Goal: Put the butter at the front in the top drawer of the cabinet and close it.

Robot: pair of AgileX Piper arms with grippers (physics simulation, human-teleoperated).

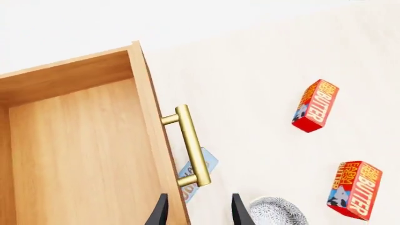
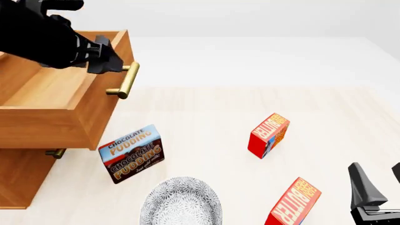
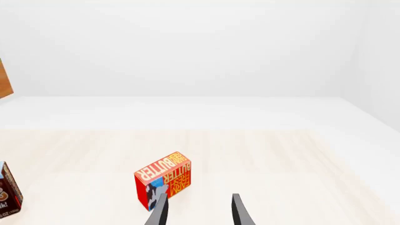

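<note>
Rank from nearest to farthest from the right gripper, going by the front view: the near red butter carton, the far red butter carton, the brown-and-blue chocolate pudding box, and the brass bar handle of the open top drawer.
Measured from the right gripper:
1. Near red butter carton, just to its left.
2. Far red butter carton, farther back and left.
3. Brown-and-blue chocolate pudding box, across the table beside the cabinet.
4. Brass bar handle of the open top drawer, far back left.

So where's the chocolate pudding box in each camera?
Left wrist view: the chocolate pudding box peeks out from behind the brass handle, mostly hidden.
Front view: the whole box stands on the table, just right of the open top drawer.
Right wrist view: only a sliver, cut off by the frame.
Shared landmark: the top drawer's orange-brown wood.
</note>
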